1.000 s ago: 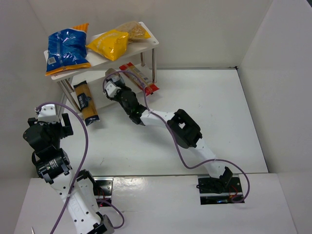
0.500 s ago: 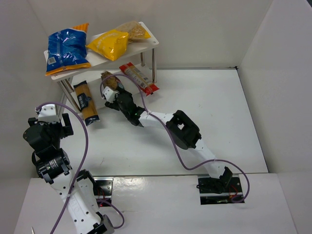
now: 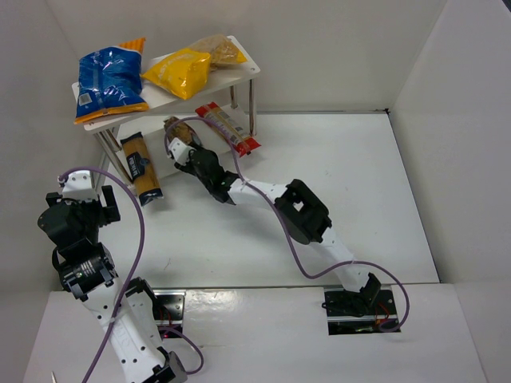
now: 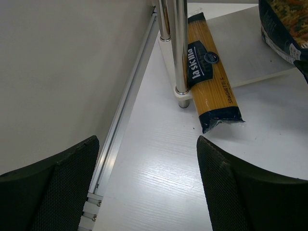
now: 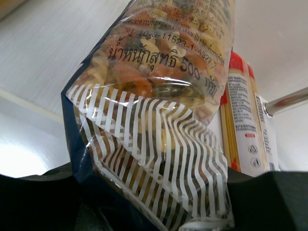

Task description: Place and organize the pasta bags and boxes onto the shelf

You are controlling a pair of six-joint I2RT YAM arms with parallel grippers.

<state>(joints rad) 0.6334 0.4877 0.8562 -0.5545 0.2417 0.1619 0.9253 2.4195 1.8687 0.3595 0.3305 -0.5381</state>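
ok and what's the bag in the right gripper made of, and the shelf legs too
The clear bag looks like thin glossy plastic film: its contents show through, and glare and creases run across the printed white stripes. The shelf legs look like polished metal, probably chromed: round tubes with mirror-like reflections.

clear bag at lower shelf
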